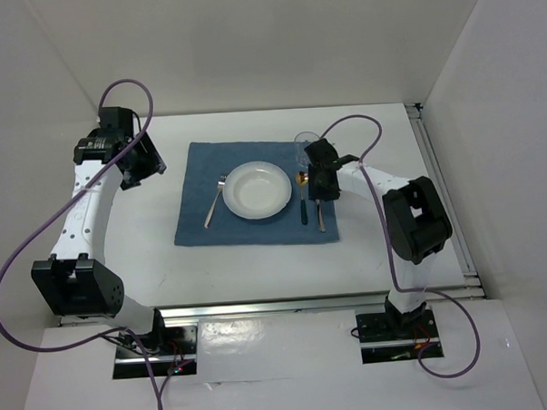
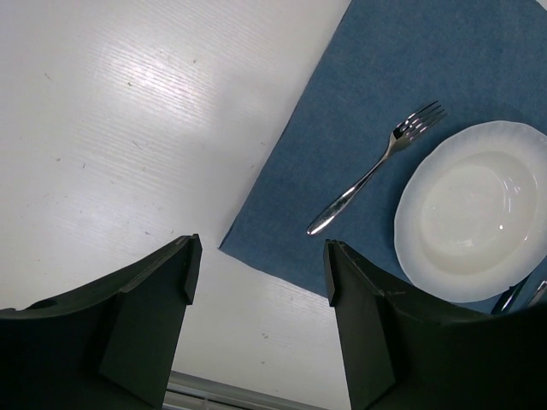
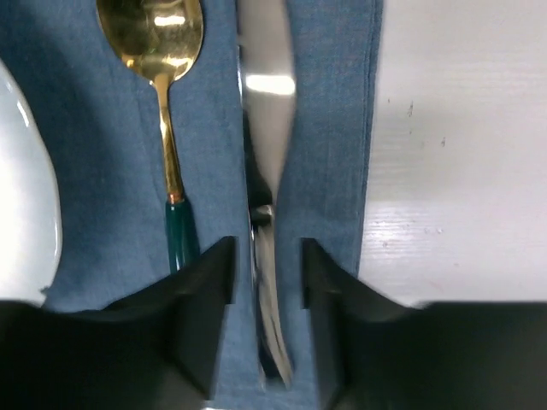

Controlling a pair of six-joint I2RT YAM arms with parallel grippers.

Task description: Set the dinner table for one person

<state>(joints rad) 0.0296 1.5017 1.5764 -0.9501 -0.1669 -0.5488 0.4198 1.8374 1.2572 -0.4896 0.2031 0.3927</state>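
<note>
**A:** White walls (image 1: 249,52) are seen on three sides of the dinner table (image 1: 258,269). What is found toward the left edge of its tabletop?

**B:** The left gripper (image 2: 261,256) is held above bare tabletop toward the far left corner, just off the left edge of a blue placemat (image 1: 195,168). Its jaws are spread wide, and nothing is seen between them.

**A:** And the placemat itself?

**B:** It is laid around the middle of the tabletop, somewhat nearer the far edge. A silver fork (image 2: 376,171) is laid on its left part, tines toward the far edge. A white plate (image 1: 256,189) is set at the centre of the cloth, just beside the fork, and a little blue is seen between the two.

**A:** What is seen right of the plate?

**B:** A spoon (image 3: 171,154) with a gold bowl and a dark green handle is laid just beside the plate, bowl toward the far edge. A clear glass (image 1: 304,145) is stood near the placemat's far right corner. A knife (image 3: 265,218) is laid beside the spoon, close to the placemat's right edge.

**A:** How is the right gripper (image 3: 267,248) placed?

**B:** It is held low over the knife, one finger on each side. The jaws are parted, and a strip of cloth is seen between each finger and the knife, so nothing is clamped.
</note>
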